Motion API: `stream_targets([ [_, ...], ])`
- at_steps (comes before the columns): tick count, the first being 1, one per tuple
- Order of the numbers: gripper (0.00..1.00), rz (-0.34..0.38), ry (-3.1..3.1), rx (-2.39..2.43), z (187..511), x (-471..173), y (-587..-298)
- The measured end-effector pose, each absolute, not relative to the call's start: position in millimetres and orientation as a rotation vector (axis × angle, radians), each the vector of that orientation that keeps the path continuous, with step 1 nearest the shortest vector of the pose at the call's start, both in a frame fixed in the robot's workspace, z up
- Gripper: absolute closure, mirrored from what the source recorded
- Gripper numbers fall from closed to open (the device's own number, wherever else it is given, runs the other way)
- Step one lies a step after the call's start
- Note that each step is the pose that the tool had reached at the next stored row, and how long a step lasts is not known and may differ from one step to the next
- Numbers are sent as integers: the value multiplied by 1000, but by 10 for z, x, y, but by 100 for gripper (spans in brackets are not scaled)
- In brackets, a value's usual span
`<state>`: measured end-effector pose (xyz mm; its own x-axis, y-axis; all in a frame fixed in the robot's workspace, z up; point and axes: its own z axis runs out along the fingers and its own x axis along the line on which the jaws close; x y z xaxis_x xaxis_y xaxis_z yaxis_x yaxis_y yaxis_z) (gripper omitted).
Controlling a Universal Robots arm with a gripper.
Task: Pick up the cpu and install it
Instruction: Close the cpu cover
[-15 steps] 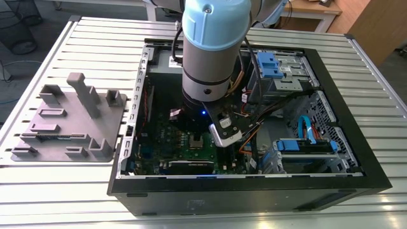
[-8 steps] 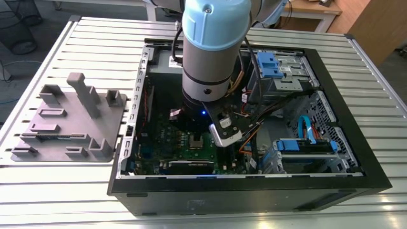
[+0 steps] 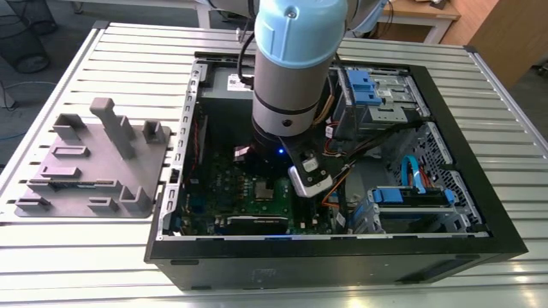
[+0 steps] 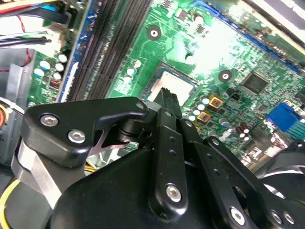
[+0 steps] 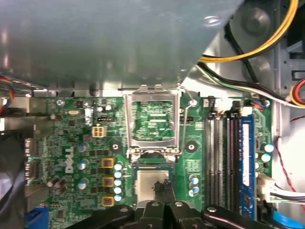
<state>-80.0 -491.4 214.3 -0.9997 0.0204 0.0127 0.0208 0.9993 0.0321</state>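
The cpu [image 5: 148, 182] is a pale silvery square lying flat in the socket on the green motherboard [image 5: 71, 143]; it also shows in the second wrist view [image 4: 177, 84] and as a small pale square in the exterior view [image 3: 262, 188]. The socket's metal frame [image 5: 153, 119] stands hinged up just beyond it. My gripper [image 5: 162, 187] hangs right over the cpu's edge, its black fingertips pressed together with nothing between them. In the second wrist view the gripper [image 4: 167, 97] points down at the same chip. I cannot tell whether the tips touch the chip.
The open computer case [image 3: 445, 109] walls me in, with memory slots [image 5: 224, 157], yellow and black cables [image 5: 257, 43] and blue drive bays [image 3: 411, 196] close by. A grey holder block tray [image 3: 90, 167] lies on the slatted table at the exterior view's left.
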Motion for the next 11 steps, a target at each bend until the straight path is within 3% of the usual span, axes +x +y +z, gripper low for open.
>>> stream_targets([
  [11, 89, -50, -3129, -32, 2137, -557, -4881],
])
